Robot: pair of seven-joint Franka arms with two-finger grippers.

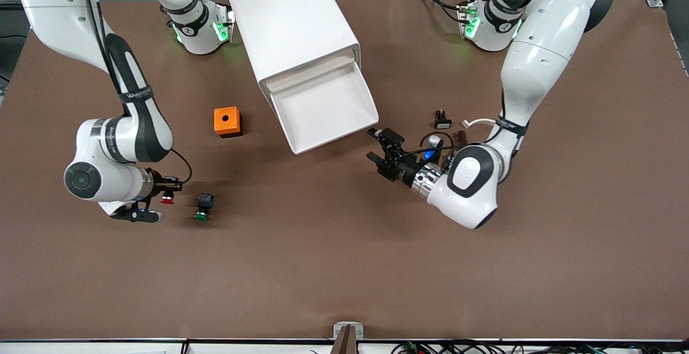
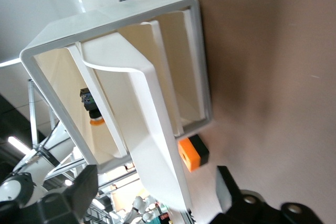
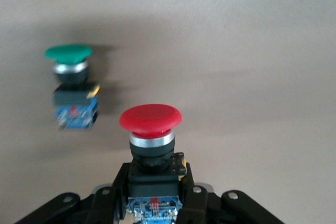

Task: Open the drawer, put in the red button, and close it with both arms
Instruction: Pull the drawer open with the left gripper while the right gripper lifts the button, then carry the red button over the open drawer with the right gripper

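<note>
I see the right gripper [image 1: 168,191], low at the frame's left edge, clenched on the red button [image 3: 150,118]'s blocky body. It looks light and rigid, so gripping below the slick cap suits. The left gripper [image 1: 380,155], released, waits beside the open drawer [image 1: 323,107] mid-frame.

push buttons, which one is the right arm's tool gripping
The red button: the right tool is shut on its body. The green-capped button lies free on the table beside it.
</note>
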